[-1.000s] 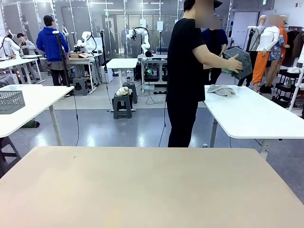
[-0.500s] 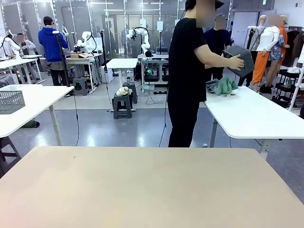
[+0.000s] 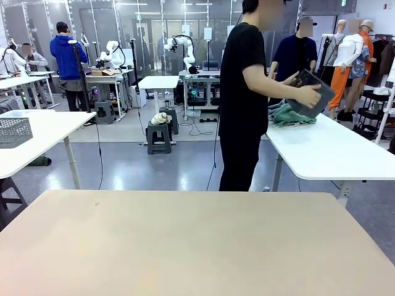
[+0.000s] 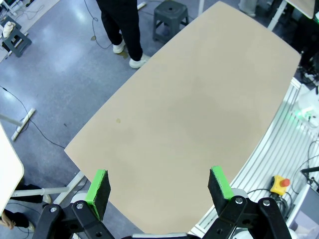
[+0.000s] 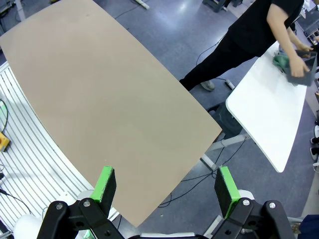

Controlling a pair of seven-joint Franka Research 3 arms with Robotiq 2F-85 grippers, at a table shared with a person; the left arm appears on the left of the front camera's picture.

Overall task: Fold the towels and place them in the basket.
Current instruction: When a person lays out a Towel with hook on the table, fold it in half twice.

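Grippers first: left gripper (image 4: 159, 185) hangs high over beige table (image 4: 189, 99), green pads spread wide, nothing between them, nothing touched. Right gripper (image 5: 165, 184) looks alike, pads far apart above the same tabletop, holding nothing. Task items sit well apart from both arms, off on white table (image 3: 333, 151) beyond the beige one, to the robot's right. Person (image 3: 241, 80) in black stands at that white table's near corner, side-on to the front camera, holding basket (image 3: 311, 79), dark grey, tilted with one end up. One hand (image 3: 308, 97) is clasped on the basket's side, fingers curled over it; second hand is behind the basket, state can't tell. Towels (image 3: 284, 116) lie in one crumpled, unfolded heap on the white table's corner, right under the basket: mint green towel (image 3: 291, 116) in front, grey-blue towel (image 3: 273, 110) toward the person. Basket's lower edge meets the heap or hangs just over it, can't tell which. Right wrist view has the same group small at its upper right corner: green cloth beside the dark basket on the white tabletop, person's hand on the basket. Left wrist view catches legs in dark trousers and pale shoes on the floor past the beige table's far edge, dark stool (image 4: 172, 12) near them. Paler grey basket (image 3: 13, 131) stands upright on separate table (image 3: 49, 132) at far left, well apart from the rest.
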